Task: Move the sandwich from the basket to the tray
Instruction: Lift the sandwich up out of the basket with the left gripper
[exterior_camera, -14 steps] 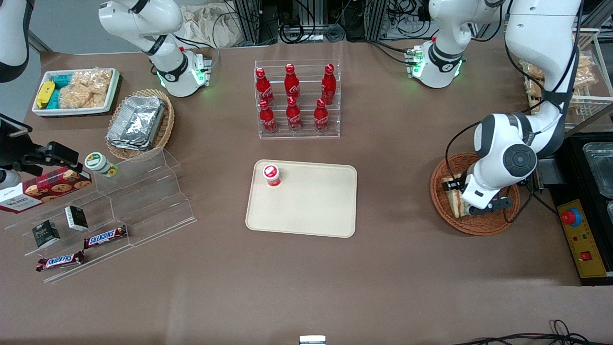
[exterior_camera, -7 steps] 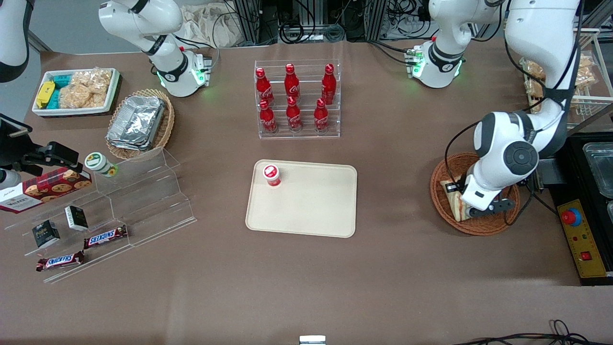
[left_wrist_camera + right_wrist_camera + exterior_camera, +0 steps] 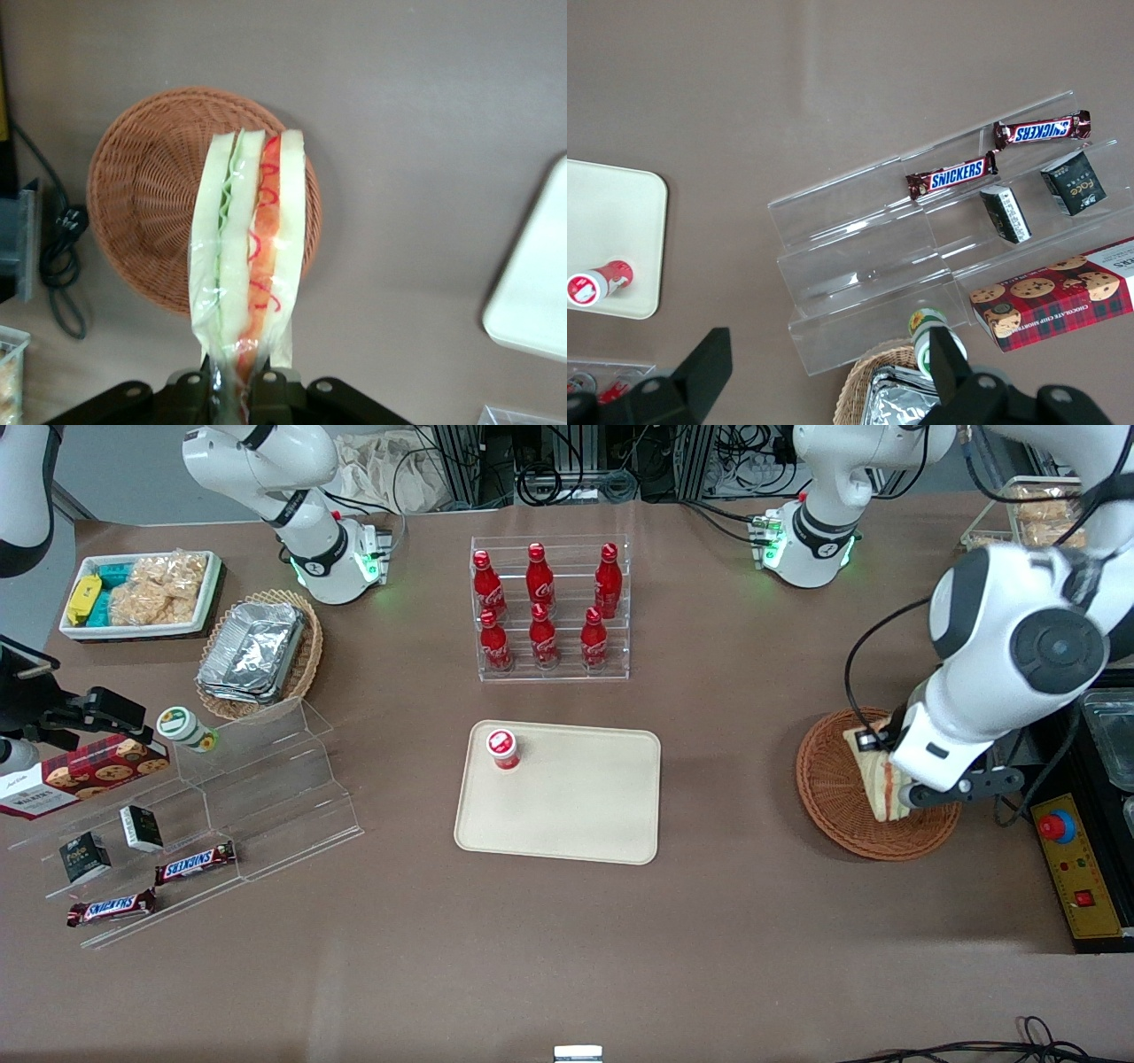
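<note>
My left gripper (image 3: 889, 779) is shut on the sandwich (image 3: 880, 778), a plastic-wrapped wedge of white bread with green and red filling. It holds the sandwich lifted well above the round reddish-brown basket (image 3: 833, 797). In the left wrist view the sandwich (image 3: 248, 257) hangs pinched between the fingers (image 3: 266, 390), with the basket (image 3: 142, 195) empty far below. The beige tray (image 3: 576, 806) lies at the table's middle and shows as a corner in the left wrist view (image 3: 536, 283).
A small red-capped cup (image 3: 502, 748) stands on a corner of the tray. A clear rack of red bottles (image 3: 549, 611) stands farther from the camera than the tray. A yellow control box (image 3: 1076, 864) lies beside the basket.
The gripper has risen from the basket with the sandwich in it; the arm's wrist now sits higher and farther toward the table's end. The basket is left empty.
</note>
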Available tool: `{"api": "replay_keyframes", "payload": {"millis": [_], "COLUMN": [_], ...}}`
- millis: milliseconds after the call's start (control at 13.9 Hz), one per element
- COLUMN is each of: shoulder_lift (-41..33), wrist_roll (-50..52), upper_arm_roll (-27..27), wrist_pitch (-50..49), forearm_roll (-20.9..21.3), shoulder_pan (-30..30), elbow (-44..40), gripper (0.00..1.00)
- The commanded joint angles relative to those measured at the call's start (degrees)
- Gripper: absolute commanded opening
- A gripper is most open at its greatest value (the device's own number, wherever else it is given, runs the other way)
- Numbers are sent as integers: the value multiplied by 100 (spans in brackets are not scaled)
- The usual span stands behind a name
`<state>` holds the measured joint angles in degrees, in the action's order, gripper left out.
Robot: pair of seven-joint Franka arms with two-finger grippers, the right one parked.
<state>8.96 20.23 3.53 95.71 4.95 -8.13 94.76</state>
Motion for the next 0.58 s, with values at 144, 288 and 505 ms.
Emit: {"api": "replay_keyframes", "payload": {"millis": [144, 288, 505], "shoulder_lift": [45, -17, -17], "wrist_roll": [-37, 16, 873], "upper_arm_roll": [437, 814, 1534], "wrist_pitch": [-1387, -1791, -2197], "forearm_roll": [155, 356, 383], "shoulder_pan": [-48, -48, -48], "elbow": [-1318, -1695, -2022], "gripper": [0, 0, 0]}}
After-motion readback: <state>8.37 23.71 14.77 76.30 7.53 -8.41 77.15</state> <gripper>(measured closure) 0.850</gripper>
